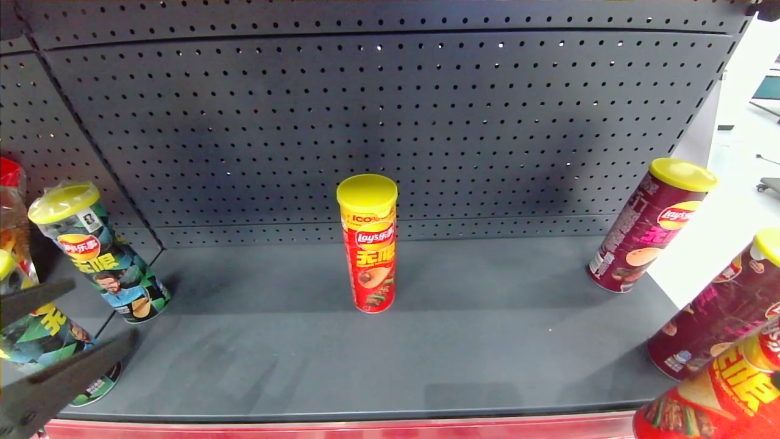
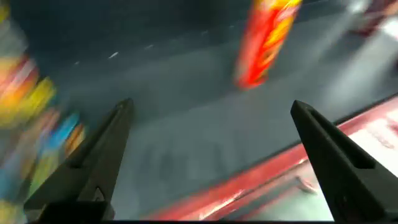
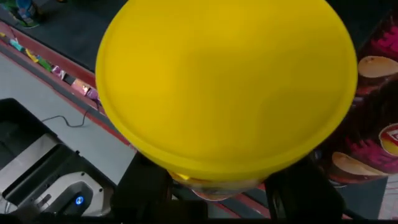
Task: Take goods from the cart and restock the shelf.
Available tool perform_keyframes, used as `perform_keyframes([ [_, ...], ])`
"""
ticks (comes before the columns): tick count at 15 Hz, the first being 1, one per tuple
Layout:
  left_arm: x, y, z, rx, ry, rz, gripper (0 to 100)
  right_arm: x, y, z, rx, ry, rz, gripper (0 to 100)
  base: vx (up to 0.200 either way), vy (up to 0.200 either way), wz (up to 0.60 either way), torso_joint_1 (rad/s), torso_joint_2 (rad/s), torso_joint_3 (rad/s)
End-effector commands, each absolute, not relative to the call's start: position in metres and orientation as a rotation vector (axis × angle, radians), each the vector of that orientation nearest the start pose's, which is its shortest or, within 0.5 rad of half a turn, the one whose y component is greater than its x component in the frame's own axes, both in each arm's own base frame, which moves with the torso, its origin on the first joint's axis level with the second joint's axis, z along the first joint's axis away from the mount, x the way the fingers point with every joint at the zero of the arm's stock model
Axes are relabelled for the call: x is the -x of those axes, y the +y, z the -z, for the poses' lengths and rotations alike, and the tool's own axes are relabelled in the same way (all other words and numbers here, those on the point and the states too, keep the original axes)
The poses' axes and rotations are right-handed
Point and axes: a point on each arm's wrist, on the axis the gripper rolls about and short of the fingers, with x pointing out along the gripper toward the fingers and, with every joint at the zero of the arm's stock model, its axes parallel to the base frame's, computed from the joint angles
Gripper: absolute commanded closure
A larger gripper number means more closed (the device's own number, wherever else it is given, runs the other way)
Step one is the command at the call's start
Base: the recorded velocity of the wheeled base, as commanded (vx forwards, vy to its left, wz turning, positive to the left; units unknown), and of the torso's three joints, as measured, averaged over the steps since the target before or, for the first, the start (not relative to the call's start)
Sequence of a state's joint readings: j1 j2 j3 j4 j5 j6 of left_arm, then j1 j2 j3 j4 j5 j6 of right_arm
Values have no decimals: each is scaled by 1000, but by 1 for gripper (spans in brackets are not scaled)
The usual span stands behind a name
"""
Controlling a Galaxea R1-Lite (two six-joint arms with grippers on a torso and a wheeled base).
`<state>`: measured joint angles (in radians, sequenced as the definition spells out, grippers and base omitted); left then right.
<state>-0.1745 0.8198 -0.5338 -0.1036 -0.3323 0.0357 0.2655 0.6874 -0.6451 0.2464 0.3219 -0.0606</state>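
A red chips can [image 1: 367, 244] with a yellow lid stands upright alone in the middle of the dark shelf board [image 1: 487, 341]; it also appears in the left wrist view [image 2: 264, 40]. My left gripper [image 1: 100, 311] hangs open at the shelf's front left corner, with nothing between its fingers [image 2: 106, 155]. My right gripper [image 3: 217, 193] is shut on a second red chips can [image 1: 725, 390], which is tilted at the shelf's front right corner. That can's yellow lid [image 3: 227, 81] faces the wrist camera.
Two green cans [image 1: 100, 253] [image 1: 42, 341] stand on the left beside my left gripper. Two purple cans [image 1: 652, 225] [image 1: 719, 305] stand on the right, close to the held can. A pegboard back wall [image 1: 390, 122] closes the shelf. A red strip [image 1: 341, 428] runs along its front edge.
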Motion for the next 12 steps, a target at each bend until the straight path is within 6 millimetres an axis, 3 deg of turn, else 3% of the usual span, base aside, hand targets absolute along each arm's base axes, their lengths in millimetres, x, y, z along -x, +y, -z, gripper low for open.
perform_keyframes([
  [1,-177,-68,-230,-18,295,769,0,-52,22,-230,51,293,-606,100,0,0,0,0,0,0],
  [7,-237,-91,-206,-64,295,843,0,-79,30,-240,52,237,-606,100,0,0,0,0,0,0],
  [12,-242,-107,-198,-74,315,949,0,-81,31,-239,47,250,-607,100,0,0,0,0,0,0],
])
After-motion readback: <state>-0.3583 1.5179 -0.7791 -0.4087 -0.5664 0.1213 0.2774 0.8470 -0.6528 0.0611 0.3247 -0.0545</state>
